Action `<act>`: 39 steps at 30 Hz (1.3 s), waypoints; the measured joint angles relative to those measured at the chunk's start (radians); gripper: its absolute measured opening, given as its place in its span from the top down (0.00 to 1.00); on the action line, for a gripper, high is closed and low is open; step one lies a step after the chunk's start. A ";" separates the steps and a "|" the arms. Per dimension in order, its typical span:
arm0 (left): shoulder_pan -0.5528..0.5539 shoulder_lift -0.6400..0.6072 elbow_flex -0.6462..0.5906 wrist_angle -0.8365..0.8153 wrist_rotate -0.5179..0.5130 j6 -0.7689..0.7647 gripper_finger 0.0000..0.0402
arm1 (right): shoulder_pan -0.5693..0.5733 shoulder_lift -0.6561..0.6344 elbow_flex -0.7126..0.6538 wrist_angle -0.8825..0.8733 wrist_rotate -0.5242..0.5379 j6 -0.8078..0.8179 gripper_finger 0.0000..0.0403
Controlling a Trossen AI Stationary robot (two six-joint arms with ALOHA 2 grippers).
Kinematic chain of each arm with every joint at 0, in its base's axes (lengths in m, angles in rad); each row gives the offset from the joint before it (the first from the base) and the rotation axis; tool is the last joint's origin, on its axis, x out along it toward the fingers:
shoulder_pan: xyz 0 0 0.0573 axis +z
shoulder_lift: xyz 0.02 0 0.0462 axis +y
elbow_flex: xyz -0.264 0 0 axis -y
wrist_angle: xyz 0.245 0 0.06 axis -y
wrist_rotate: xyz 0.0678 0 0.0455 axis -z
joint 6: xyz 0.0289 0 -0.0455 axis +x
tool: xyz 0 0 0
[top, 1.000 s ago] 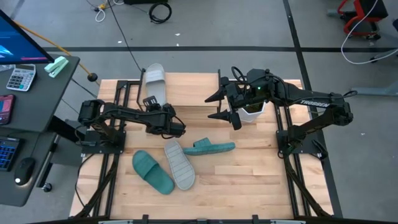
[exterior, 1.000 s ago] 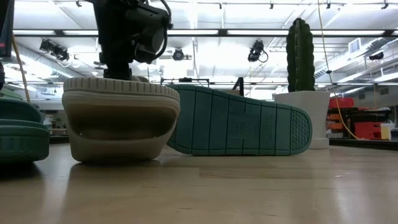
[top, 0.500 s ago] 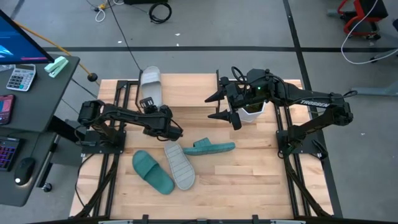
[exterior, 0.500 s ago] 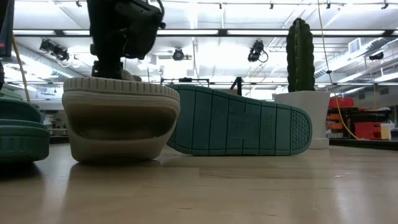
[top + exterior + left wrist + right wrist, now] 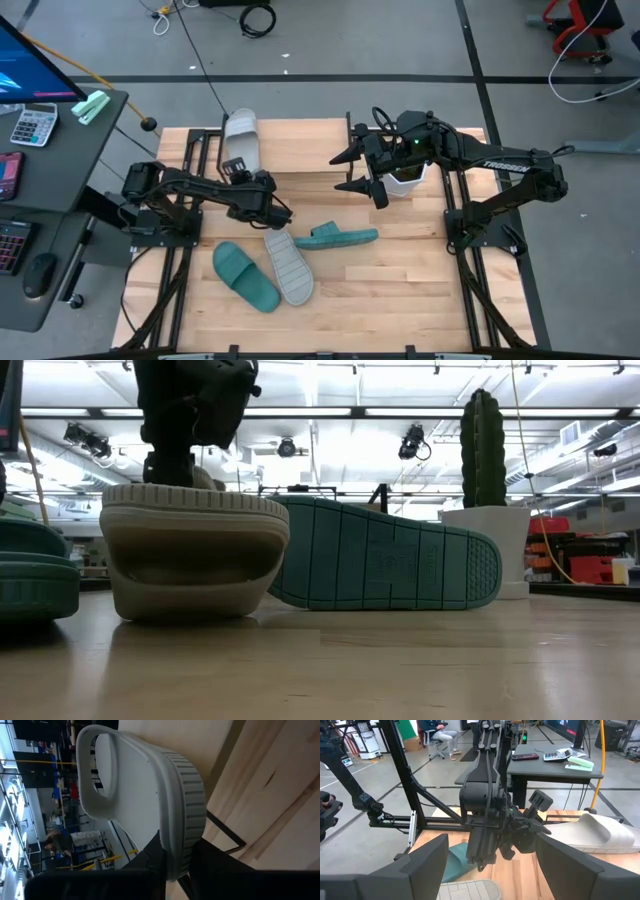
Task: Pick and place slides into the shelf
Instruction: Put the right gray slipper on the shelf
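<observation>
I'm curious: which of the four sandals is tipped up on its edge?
The teal slide nearest the table's middle: it stands on its side, ribbed sole showing, while the other teal slide lies flat.

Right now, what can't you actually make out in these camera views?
- Shelf: in the high view the held white slide covers its left end.
- Left tool: whatever lies under the held white slide is hidden by the slide.
- Low view: the grey slide blocks what is behind it.

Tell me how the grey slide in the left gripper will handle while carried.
The grey slide looks stiff: pinched at one end by the left gripper, it shows no sag. It is probably light, being thick, foam-like rubber. Its ribbed edge should resist slipping, though such an end-grip may let it pivot.
</observation>
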 joint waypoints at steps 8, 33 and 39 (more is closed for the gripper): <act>0.001 0.000 0.000 -0.001 0.050 0.026 0.77 | 0.000 0.000 0.000 -0.001 0.000 0.003 0.25; 0.000 -0.121 0.002 0.001 0.100 -0.082 0.39 | 0.012 0.000 0.000 -0.036 -0.011 -0.003 0.25; -0.009 -0.208 0.024 0.000 0.123 -0.135 0.38 | 0.012 0.000 0.000 -0.046 0.003 -0.005 0.25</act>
